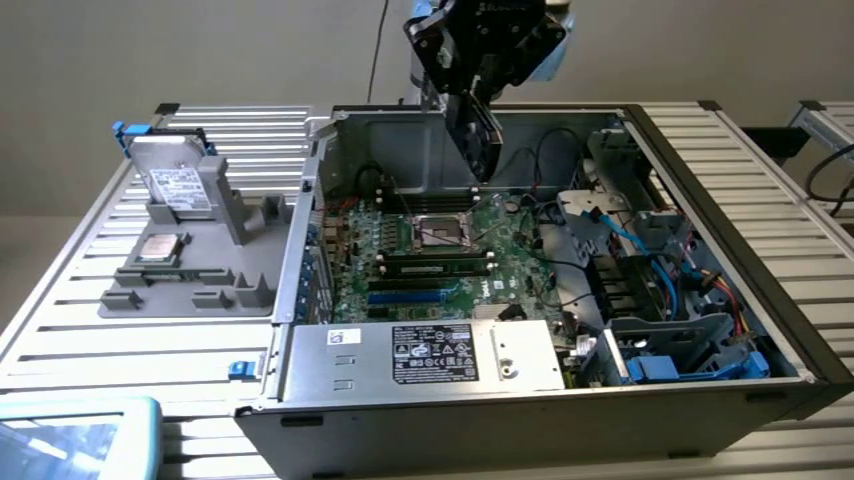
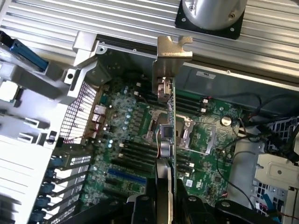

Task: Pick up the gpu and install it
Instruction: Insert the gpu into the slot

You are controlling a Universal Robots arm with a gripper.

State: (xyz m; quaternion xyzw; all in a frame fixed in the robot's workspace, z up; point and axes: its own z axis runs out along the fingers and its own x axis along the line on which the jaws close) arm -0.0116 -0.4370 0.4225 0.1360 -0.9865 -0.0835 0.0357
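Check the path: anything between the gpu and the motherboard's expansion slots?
Nothing visible. The end effector holds the gpu on edge over the open case, and the blue expansion slot lies uncovered on the motherboard. The cables sit toward the exterior view's right, off that slot.

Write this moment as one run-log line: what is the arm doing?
end effector: shut on graphics card | card: held on edge above motherboard in open computer case | install: not yet in a slot

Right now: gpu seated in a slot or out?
Out. The gpu hangs on edge, clamped in the gripper, above the open case and clear of the motherboard.
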